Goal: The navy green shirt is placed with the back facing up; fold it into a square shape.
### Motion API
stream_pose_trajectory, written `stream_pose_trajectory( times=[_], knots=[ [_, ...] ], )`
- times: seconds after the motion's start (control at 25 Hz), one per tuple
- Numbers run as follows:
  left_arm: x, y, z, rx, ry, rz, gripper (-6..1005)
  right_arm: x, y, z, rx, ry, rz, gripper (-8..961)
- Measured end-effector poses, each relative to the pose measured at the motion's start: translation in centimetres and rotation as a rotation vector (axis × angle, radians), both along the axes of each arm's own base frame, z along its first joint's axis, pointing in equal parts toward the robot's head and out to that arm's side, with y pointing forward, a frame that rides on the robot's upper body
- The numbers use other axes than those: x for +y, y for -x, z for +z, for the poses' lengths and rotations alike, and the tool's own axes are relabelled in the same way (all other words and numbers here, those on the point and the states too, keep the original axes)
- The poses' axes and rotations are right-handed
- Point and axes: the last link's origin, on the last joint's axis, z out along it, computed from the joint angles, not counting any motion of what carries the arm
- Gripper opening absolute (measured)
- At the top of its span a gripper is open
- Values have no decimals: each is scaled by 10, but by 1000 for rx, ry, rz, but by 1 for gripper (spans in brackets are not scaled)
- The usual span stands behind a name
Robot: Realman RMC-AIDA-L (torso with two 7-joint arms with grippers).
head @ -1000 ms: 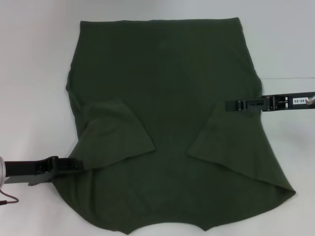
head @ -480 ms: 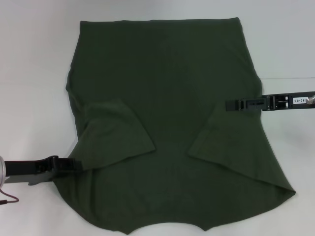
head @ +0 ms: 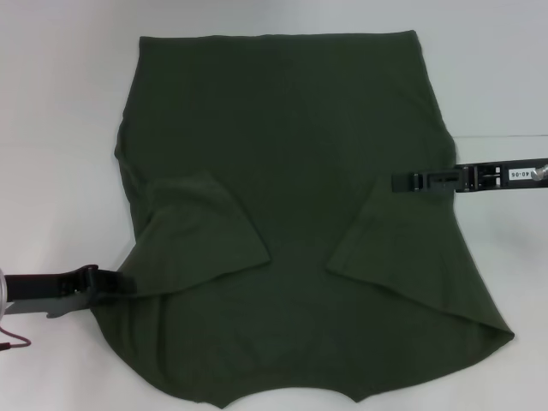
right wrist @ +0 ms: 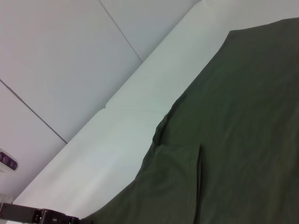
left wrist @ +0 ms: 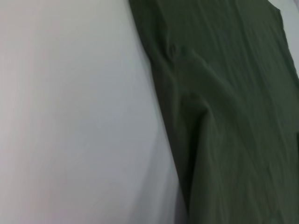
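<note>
The navy green shirt (head: 291, 128) lies flat on the white table, its hem at the far side and its collar end at the near edge. Both sleeves are folded inward onto the body: the left sleeve (head: 201, 227) and the right sleeve (head: 385, 248). My left gripper (head: 120, 281) lies low at the shirt's near left edge, its tip just touching the fabric border. My right gripper (head: 398, 182) reaches in from the right, above the shirt just past its right side. The left wrist view shows the shirt (left wrist: 233, 116) beside bare table. The right wrist view shows the shirt (right wrist: 243, 140) and the left gripper (right wrist: 42, 217) far off.
The white table (head: 51, 103) surrounds the shirt on the left, far and right sides. A table seam or edge line (head: 501, 135) runs behind the right arm. A thin red cable (head: 13, 344) hangs by the left arm at the near left.
My left gripper has drawn back to the left, from over the shirt's edge to its border. The right arm and the shirt have hardly moved.
</note>
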Motion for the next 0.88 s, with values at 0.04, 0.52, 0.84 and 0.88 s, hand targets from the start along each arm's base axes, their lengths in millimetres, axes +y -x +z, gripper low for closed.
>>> stream_pose_trajectory(
  times=[0.04, 0.52, 0.84, 0.88],
  knots=[
    [0, 0, 0, 0, 1, 3, 463, 0, 0, 0, 0, 1, 0, 931],
    [2, -2, 1, 2, 9, 6, 54, 0, 0, 1, -1, -1, -2, 930],
    [3, -3, 1, 0, 10, 4, 8, 1, -7, 10, 8, -2, -66, 930],
    [3, -3, 1, -3, 7, 3, 8, 1, -8, 14, 8, 1, -90, 930]
  ],
)
